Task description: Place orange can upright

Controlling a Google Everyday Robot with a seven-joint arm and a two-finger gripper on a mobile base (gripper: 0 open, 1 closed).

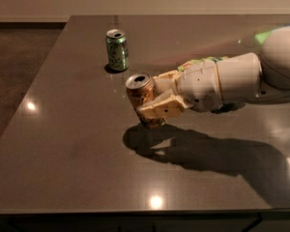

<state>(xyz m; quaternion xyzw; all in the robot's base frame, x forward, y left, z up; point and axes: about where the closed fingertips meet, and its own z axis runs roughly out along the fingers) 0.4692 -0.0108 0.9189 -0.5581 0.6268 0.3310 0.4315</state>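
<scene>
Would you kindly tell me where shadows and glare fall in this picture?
Camera view: lit from above; the hand, mid-table, grips the orange can and casts a broad dark shadow on the table toward the near edge; two small bright glints sit on the glossy top; the green can casts a small shadow.
</scene>
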